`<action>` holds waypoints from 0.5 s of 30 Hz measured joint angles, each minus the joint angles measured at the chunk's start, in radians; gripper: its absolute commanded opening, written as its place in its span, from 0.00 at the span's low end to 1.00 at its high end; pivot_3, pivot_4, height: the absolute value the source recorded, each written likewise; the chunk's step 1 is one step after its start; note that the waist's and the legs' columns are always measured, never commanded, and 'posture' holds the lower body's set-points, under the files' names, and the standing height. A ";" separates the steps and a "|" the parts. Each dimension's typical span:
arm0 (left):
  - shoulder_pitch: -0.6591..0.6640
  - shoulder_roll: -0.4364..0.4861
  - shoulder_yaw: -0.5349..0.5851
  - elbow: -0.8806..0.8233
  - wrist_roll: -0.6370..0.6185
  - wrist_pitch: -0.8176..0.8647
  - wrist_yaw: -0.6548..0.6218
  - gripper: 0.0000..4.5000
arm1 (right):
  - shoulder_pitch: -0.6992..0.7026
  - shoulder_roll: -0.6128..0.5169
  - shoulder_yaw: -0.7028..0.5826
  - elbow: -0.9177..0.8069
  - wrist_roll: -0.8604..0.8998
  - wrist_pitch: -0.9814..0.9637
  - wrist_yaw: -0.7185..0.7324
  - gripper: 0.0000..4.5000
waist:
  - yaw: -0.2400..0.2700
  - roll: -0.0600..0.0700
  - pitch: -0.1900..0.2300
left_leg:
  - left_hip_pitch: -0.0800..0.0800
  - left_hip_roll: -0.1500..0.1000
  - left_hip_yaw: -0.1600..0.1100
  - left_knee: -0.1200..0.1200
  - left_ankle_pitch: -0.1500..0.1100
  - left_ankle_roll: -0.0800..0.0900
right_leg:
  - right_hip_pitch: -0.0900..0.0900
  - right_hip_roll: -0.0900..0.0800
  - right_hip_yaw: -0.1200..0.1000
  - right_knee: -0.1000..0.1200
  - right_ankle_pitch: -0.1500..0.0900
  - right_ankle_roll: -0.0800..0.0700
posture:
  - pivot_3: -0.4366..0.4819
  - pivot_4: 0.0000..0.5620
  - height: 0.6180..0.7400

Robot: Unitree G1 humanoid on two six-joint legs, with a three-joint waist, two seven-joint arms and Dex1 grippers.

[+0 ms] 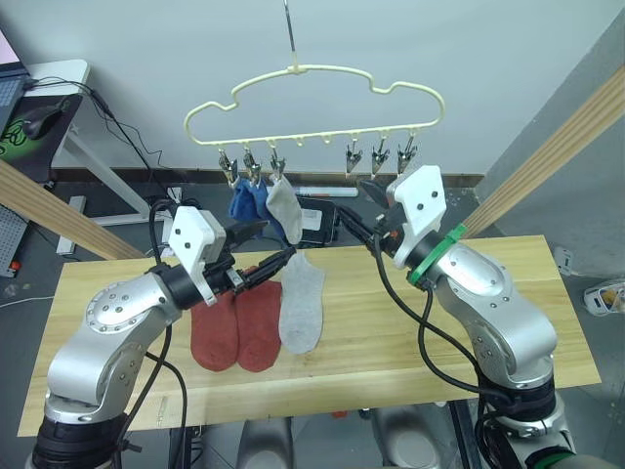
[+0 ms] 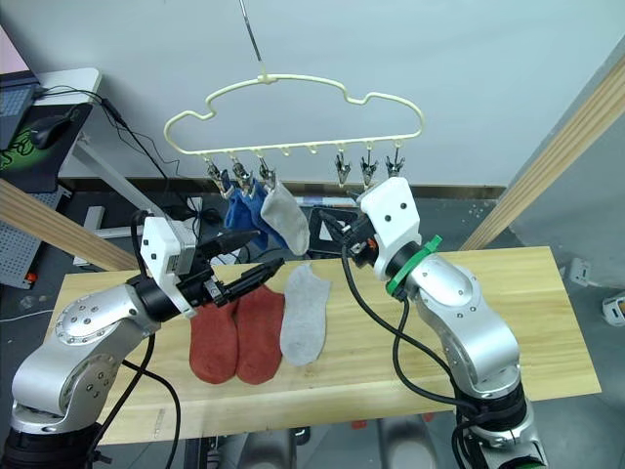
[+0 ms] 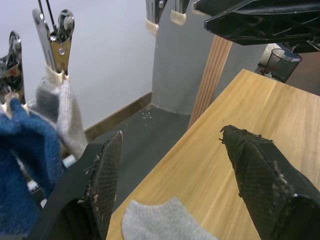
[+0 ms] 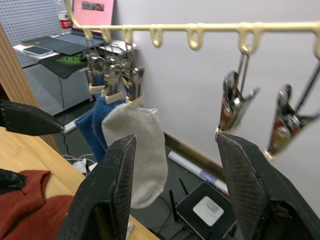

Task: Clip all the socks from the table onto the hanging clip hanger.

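The pale-yellow clip hanger (image 1: 317, 93) hangs above the table's far edge. Its three left clips hold two blue socks (image 1: 246, 202) and one grey sock (image 1: 284, 207); the three right clips (image 1: 379, 156) are empty. On the table (image 1: 469, 342) lie two rust-red socks (image 1: 239, 327) side by side, with a light grey sock (image 1: 303, 298) to their right. My left gripper (image 1: 276, 241) is open and empty, hovering over the socks' upper ends. My right gripper (image 1: 363, 208) is open and empty too, raised just below the empty clips (image 4: 232, 107).
Slanted wooden poles stand at the left (image 1: 59, 210) and the right (image 1: 547, 156) of the table. Behind on the floor are a black box (image 1: 317, 220), cables and a desk (image 1: 68, 107) at the far left. Bare tabletop lies to the right.
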 measured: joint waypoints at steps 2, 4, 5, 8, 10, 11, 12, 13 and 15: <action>-0.004 0.001 0.000 0.000 -0.001 0.000 -0.001 0.76 | -0.002 0.000 0.001 0.010 -0.001 -0.013 0.001 0.58 | 0.001 0.000 0.000 | 0.000 0.000 0.000 0.000 0.000 0.000 | 0.000 0.000 0.000 0.000 0.000 0.000 | 0.32 0.66 1.00; -0.004 0.004 0.000 0.000 -0.001 0.000 -0.006 0.76 | -0.007 -0.001 -0.001 0.024 0.001 -0.018 0.002 0.58 | 0.001 0.000 0.000 | 0.000 0.000 0.000 0.000 0.000 0.000 | 0.000 0.000 0.000 0.000 0.000 -0.001 | 0.32 0.66 1.00; -0.005 0.007 0.000 0.001 -0.001 0.000 -0.009 0.76 | -0.014 0.000 -0.005 0.031 0.003 -0.014 0.002 0.58 | 0.001 0.000 0.000 | 0.000 0.000 0.000 0.000 0.000 0.000 | 0.000 0.000 0.000 0.000 0.000 -0.001 | 0.32 0.66 1.00; -0.010 0.009 0.000 0.003 -0.001 0.000 -0.019 0.76 | -0.037 0.011 -0.015 0.042 0.007 0.007 -0.007 0.58 | 0.001 0.000 0.000 | 0.000 0.000 0.000 0.000 0.000 0.000 | 0.000 0.000 0.000 0.000 0.000 -0.001 | 0.32 0.68 1.00; -0.014 0.009 0.000 0.005 -0.001 0.000 -0.020 0.76 | -0.049 0.028 -0.019 0.048 0.006 0.015 -0.024 0.58 | 0.001 0.000 0.000 | 0.000 0.001 0.000 0.000 0.000 0.000 | 0.000 0.000 0.000 0.000 0.000 -0.001 | 0.32 0.69 1.00; -0.016 0.009 0.000 0.006 -0.001 0.000 -0.020 0.76 | -0.056 0.035 -0.020 0.054 0.002 0.021 -0.033 0.58 | 0.001 0.000 0.000 | 0.000 0.001 0.000 0.000 0.000 0.000 | 0.000 0.000 0.000 0.000 0.000 -0.001 | 0.32 0.69 1.00; -0.017 0.009 0.000 0.006 -0.001 0.000 -0.020 0.76 | -0.062 0.042 -0.021 0.061 -0.002 0.026 -0.046 0.58 | 0.001 0.000 0.000 | 0.000 0.001 0.000 0.000 0.000 0.000 | 0.000 0.000 0.000 0.000 0.000 -0.001 | 0.32 0.70 1.00; -0.018 0.009 0.000 0.006 -0.001 0.000 -0.020 0.76 | -0.067 0.049 -0.021 0.067 -0.006 0.029 -0.058 0.58 | 0.001 0.000 0.000 | 0.000 0.001 0.000 0.000 0.000 0.000 | 0.000 0.000 0.000 0.000 0.000 -0.001 | 0.32 0.70 1.00; -0.019 0.009 0.000 0.006 -0.001 0.000 -0.021 0.76 | -0.077 0.055 -0.020 0.081 -0.018 0.036 -0.078 0.58 | 0.001 0.000 0.000 | 0.000 0.000 0.000 0.000 0.000 0.000 | 0.000 0.000 0.000 0.000 0.000 -0.001 | 0.33 0.70 1.00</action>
